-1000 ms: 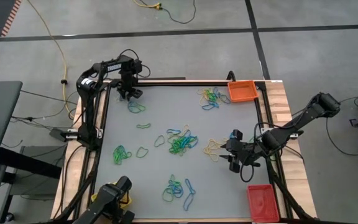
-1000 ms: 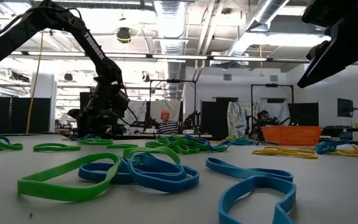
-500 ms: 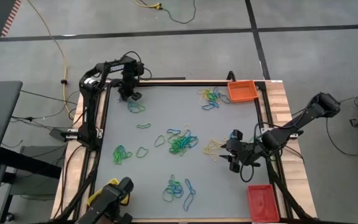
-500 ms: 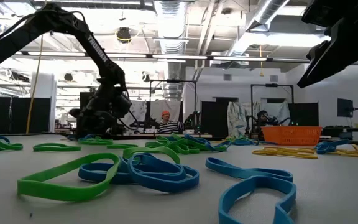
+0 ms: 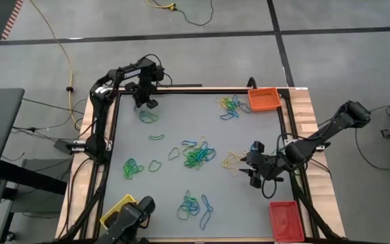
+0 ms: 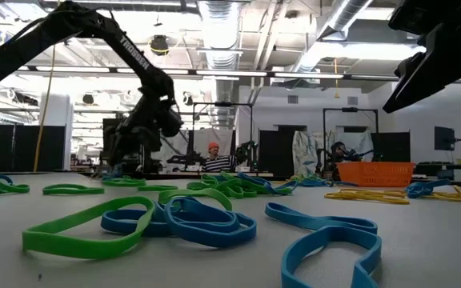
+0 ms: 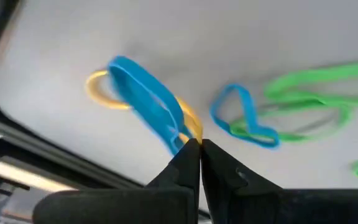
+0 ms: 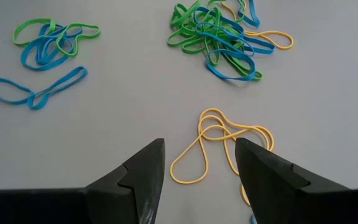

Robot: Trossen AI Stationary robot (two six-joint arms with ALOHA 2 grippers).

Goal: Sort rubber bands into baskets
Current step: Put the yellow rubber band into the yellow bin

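The left gripper (image 5: 145,103) hangs at the table's (image 5: 175,163) far left corner; rubber bands (image 5: 198,155) lie scattered; orange basket (image 5: 263,99), red basket (image 5: 286,219), yellow basket (image 5: 114,208) occupy corners.

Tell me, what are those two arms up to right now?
Left gripper jaws shut on blue and yellow rubber bands at the far edge. Right gripper open over yellow bands. Nothing in the way.

Rubber bands (image 5: 198,155) are scattered in loose clusters over the grey counter (image 5: 175,125): a mixed green-blue heap at centre, smaller tangles at 6, 8 and 1 o'clock. A blue band (image 7: 148,106) and a yellow band (image 7: 101,93) are pinched by the left hand (image 7: 199,144) at 11 o'clock. The orange basket (image 5: 263,99) is seen at 1 o'clock, the red basket (image 5: 286,220) at 5 o'clock, the yellow basket (image 5: 116,207) at 7 o'clock.
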